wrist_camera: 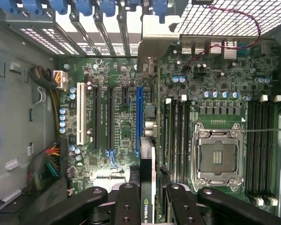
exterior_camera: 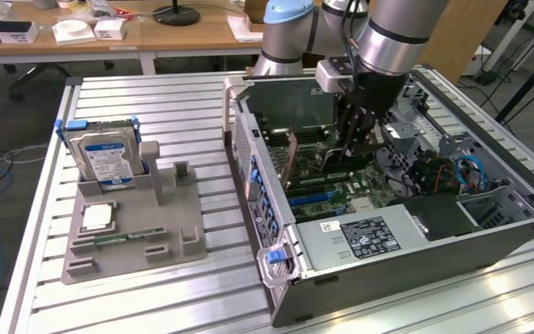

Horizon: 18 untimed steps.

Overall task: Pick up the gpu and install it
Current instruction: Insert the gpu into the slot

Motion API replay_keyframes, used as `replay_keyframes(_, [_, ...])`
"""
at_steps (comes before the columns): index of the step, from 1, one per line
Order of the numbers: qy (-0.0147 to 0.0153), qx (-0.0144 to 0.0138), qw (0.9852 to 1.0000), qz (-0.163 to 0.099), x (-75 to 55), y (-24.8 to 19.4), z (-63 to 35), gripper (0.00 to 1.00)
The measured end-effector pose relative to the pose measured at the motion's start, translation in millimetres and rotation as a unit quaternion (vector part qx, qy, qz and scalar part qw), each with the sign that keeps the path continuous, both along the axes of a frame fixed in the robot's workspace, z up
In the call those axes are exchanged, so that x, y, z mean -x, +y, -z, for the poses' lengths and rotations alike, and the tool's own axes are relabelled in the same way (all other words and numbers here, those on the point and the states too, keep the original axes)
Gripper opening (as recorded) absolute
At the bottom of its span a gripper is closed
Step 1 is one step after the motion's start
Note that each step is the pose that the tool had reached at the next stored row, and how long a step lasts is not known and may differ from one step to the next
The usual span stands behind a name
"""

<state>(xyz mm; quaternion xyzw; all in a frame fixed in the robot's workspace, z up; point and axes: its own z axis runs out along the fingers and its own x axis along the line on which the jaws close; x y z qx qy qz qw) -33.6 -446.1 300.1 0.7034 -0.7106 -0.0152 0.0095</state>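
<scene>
In the wrist view the gpu (wrist_camera: pixel 148 178) hangs edge-on between my two black fingers (wrist_camera: pixel 126 201), a green logo on its near edge and its silver bracket (wrist_camera: pixel 152 51) at the far end by the case's rear slots. My gripper (wrist_camera: pixel 150 199) is shut on it. The card hangs over the motherboard (wrist_camera: pixel 117 79), just beside the long blue slot (wrist_camera: pixel 138 117) and parallel to it; whether it touches the board I cannot tell. In the exterior view my gripper (exterior_camera: pixel 355 139) reaches down inside the open computer case (exterior_camera: pixel 277 278).
A grey holder (exterior_camera: pixel 133 240) on the exterior view's left carries a hard drive (exterior_camera: pixel 108 158), a processor (exterior_camera: pixel 97 217) and a memory stick (exterior_camera: pixel 119 238). Inside the case are the power supply (exterior_camera: pixel 360 236), cables (exterior_camera: pixel 466 170), the empty processor socket (wrist_camera: pixel 218 157) and memory slots (wrist_camera: pixel 178 136).
</scene>
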Motion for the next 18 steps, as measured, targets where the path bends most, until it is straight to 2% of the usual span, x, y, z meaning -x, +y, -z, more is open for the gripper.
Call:
replay_keyframes(14, [0.0, 0.0001, 1.0, 0.0, 0.0, 0.0, 8.1, 0.26])
replay_keyframes(18, [-0.0001, -0.0001, 1.0, -0.005, 0.2, -4.3, 9.7, 0.26])
